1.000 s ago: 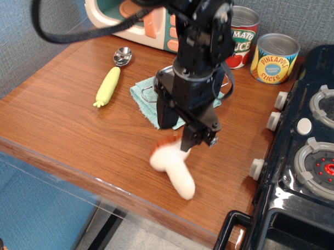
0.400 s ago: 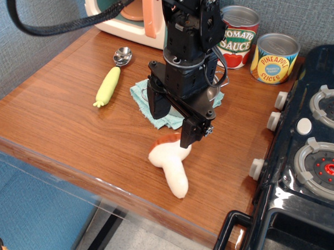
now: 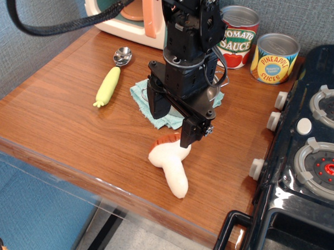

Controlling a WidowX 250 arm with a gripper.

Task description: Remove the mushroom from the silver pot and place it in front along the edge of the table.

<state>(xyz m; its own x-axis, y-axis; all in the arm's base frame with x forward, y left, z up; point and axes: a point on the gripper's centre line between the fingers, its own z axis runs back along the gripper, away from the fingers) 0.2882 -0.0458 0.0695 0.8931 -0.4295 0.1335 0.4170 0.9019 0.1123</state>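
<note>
The mushroom [image 3: 171, 166] lies on its side on the brown table [image 3: 63, 116], close to the rounded front edge; its white stem points toward the front right and only a sliver of its reddish-brown cap shows under the gripper. My black gripper [image 3: 173, 124] hangs just above the cap, jaws open and holding nothing. The silver pot [image 3: 216, 94] stands behind the gripper and is mostly hidden; only a bit of its steel rim and a wire loop handle show.
A teal cloth [image 3: 141, 95] lies under the pot. A metal spoon with a yellow-green handle lies at left. Two tin cans [image 3: 273, 57] and a toy microwave [image 3: 119, 13] stand at the back. A black toy stove [image 3: 308, 157] fills the right.
The gripper has let go of the mushroom and moved up a little. The mushroom has settled on the table. Nothing has moved in the last half second.
</note>
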